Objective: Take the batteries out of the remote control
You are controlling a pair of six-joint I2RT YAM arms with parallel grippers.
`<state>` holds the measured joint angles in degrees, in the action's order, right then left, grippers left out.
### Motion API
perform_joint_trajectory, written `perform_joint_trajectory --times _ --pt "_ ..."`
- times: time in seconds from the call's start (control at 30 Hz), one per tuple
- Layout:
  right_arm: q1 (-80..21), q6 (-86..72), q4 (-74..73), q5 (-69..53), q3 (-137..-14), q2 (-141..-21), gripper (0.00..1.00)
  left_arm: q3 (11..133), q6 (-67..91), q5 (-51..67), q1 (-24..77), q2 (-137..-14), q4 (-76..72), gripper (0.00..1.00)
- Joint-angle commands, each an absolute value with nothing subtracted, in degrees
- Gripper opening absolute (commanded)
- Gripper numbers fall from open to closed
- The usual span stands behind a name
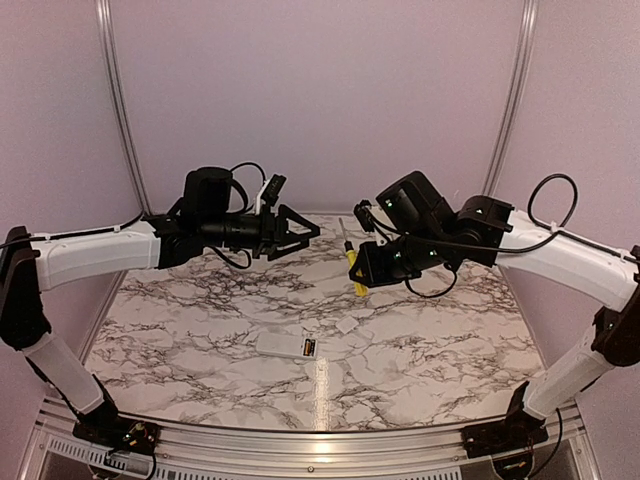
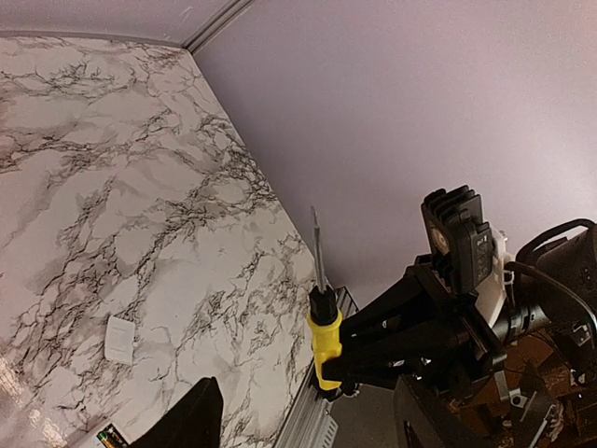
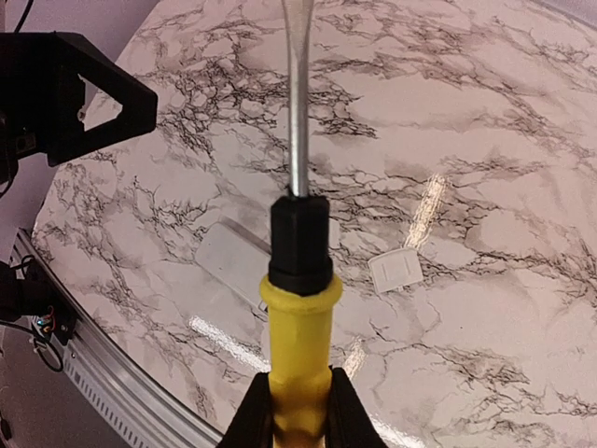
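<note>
The white remote control [image 1: 280, 343] lies flat near the table's front centre, its right end open with the batteries [image 1: 308, 348] showing as a small dark and coppery patch. In the right wrist view the remote control [image 3: 229, 259] is partly hidden behind the screwdriver. My right gripper [image 1: 362, 272] [image 3: 299, 397] hovers above the table, shut on a yellow-handled screwdriver [image 1: 351, 262] [image 3: 298, 327]. My left gripper [image 1: 308, 236] [image 2: 298, 425] hangs in the air to its left, open and holding nothing, well above the remote. The battery end [image 2: 110, 436] peeks in at the bottom of the left wrist view.
A small white cover piece [image 1: 347, 326] [image 3: 396, 271] [image 2: 120, 338] lies on the marble table [image 1: 180, 330] just right of the remote. Lilac walls close the back and sides. A metal rail [image 1: 320, 455] runs along the near edge.
</note>
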<state>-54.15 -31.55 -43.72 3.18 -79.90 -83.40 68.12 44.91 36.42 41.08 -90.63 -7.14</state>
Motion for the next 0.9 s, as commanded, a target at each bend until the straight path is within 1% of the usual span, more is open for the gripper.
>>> perform_joint_trajectory --times 0.0,0.07,0.17,0.33,0.5,0.6,0.87 --pt "-55.09 -32.18 -43.77 4.83 -83.18 -84.96 0.01 71.46 45.87 38.88 41.85 -92.99 -9.36 0.64" --pt "-55.40 -32.25 -43.84 5.27 -83.92 -85.55 0.01 72.59 45.88 38.46 42.28 -94.13 -8.51 0.63" --pt "-55.95 -32.03 -44.03 5.71 -85.15 -86.38 0.00 74.02 46.44 37.20 42.91 -95.80 -7.12 0.57" --pt "-56.95 -31.90 -44.90 6.72 -86.76 -87.79 0.00 76.17 47.66 37.15 44.09 -98.36 -7.13 0.54" --pt "-57.35 -31.81 -45.07 7.08 -87.36 -88.23 0.00 77.31 47.99 36.50 44.28 -100.02 -6.11 0.45" --pt "-57.32 -31.75 -45.07 7.20 -87.50 -88.37 0.00 77.98 47.84 36.45 44.37 -100.78 -5.21 0.44" --pt "-57.39 -31.35 -46.24 7.66 -88.57 -89.18 0.00 79.52 47.91 36.26 44.34 -102.50 -3.84 0.25"
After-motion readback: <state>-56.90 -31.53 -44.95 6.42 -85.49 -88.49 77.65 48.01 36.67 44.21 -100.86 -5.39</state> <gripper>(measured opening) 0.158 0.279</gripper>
